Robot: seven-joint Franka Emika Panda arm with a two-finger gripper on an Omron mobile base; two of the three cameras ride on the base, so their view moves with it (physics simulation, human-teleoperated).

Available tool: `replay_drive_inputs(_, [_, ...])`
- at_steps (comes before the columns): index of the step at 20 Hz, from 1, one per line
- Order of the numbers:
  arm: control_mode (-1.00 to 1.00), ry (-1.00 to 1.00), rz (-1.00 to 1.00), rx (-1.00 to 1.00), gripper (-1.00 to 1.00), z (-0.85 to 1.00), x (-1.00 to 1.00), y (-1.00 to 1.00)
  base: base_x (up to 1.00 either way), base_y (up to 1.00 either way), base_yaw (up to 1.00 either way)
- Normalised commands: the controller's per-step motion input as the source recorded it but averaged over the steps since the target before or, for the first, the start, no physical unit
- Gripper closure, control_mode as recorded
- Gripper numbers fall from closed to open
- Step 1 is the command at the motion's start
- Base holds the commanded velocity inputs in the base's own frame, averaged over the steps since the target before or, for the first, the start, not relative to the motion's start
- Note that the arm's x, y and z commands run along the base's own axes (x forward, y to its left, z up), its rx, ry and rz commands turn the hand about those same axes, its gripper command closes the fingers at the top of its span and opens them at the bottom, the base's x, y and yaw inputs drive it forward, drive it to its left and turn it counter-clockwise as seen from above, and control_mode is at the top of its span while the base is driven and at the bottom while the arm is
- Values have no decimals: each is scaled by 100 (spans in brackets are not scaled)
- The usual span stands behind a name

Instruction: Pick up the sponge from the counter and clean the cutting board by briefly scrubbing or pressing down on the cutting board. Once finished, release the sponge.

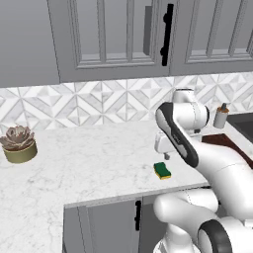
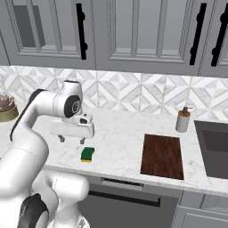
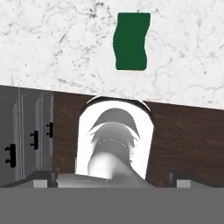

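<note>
The sponge [image 2: 87,154], a small block with a dark green top over yellow, lies on the white marble counter [image 2: 120,142] near its front edge. It also appears in the left base view as the sponge [image 1: 162,170] and in the hand view as the sponge [image 3: 131,41]. My gripper [image 2: 71,140] hovers above the counter, a little behind and left of the sponge, open and holding nothing. The fingertips [image 3: 43,179] sit wide apart at the bottom of the hand view. The dark reddish-brown cutting board [image 2: 162,156] lies flat to the sponge's right; in the left base view my arm partly covers the cutting board [image 1: 225,142].
A soap dispenser [image 2: 182,120] stands behind the board, next to a dark sink [image 2: 216,147] at the far right. A potted succulent [image 1: 19,144] sits at the far left of the counter. Grey wall cabinets [image 2: 133,31] hang overhead.
</note>
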Motion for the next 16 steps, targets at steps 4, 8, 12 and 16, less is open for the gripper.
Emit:
replay_drive_inputs(4, [-100,24,0,0,-100,-59,48,2,0,0,0])
replay_drive_inputs(8, [-100,20,0,0,-100,-62,62,0,0,0,0])
replay_drive_inputs(12, [-100,3,2,0,-100,-51,56,0,0,0,0])
replay_drive_inputs(16, [-100,0,2,-2,-100,-51,50,0,0,0,0])
